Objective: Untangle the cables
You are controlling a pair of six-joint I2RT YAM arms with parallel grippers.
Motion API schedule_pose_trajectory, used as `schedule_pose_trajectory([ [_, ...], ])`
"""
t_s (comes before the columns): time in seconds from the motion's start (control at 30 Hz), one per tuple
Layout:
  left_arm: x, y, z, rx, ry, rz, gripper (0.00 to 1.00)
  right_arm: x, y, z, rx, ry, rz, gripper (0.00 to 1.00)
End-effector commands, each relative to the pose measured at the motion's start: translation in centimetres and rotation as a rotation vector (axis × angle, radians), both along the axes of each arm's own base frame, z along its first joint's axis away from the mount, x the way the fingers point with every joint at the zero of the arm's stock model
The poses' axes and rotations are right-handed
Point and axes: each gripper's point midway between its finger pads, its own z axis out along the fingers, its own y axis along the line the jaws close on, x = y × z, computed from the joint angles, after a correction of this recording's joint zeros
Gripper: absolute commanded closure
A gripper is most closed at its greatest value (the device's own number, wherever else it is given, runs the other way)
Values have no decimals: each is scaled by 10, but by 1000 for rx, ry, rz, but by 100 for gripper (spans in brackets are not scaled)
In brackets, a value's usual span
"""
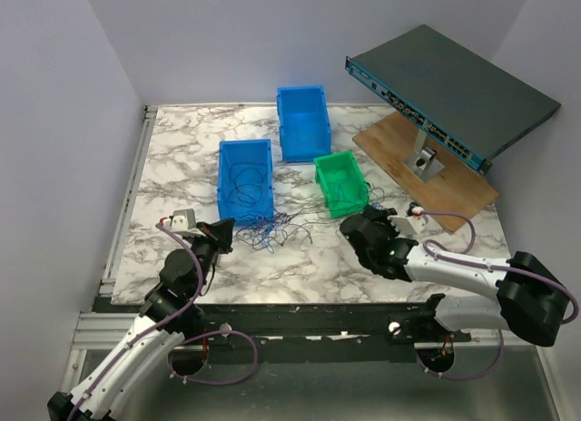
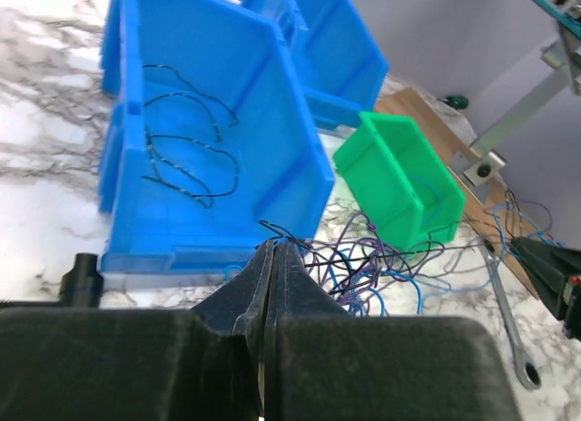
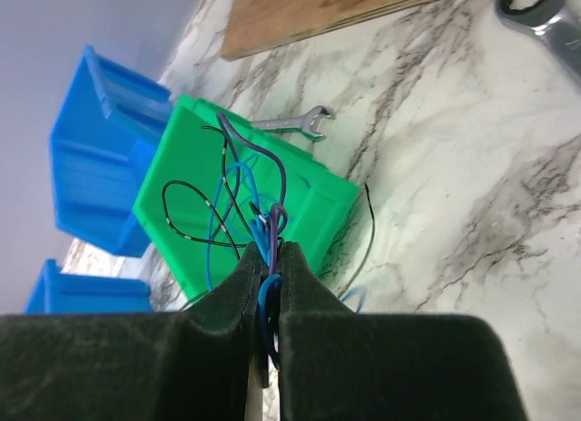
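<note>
Partly done, by judgement: the left fingers [image 2: 275,249] are clenched, apparently pinching one thin dark strand at the edge of the cable tangle [image 2: 363,267], which hangs in the air between the two grippers. The near blue bin [image 2: 300,158] holds one black cable [image 2: 186,158], lying free of the rest. The far blue bin [image 1: 302,92] shows no cable. The green bin [image 3: 318,199] holds only a blue cable; beside it, black, blue and purple cable loops [image 3: 227,185] stick out of the right fingers [image 3: 266,258], clenched on them. Most strands are not yet separated.
</note>
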Motion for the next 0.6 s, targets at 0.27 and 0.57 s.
schedule_pose_trajectory([
  [0.27, 15, -20, -3, 223, -22, -123, 100, 15, 8, -8, -508, 128, 254, 22],
  [0.57, 11, -65, -13, 267, 10, -372, 98, -4, 58, 41, -468, -174, 652, 16],
])
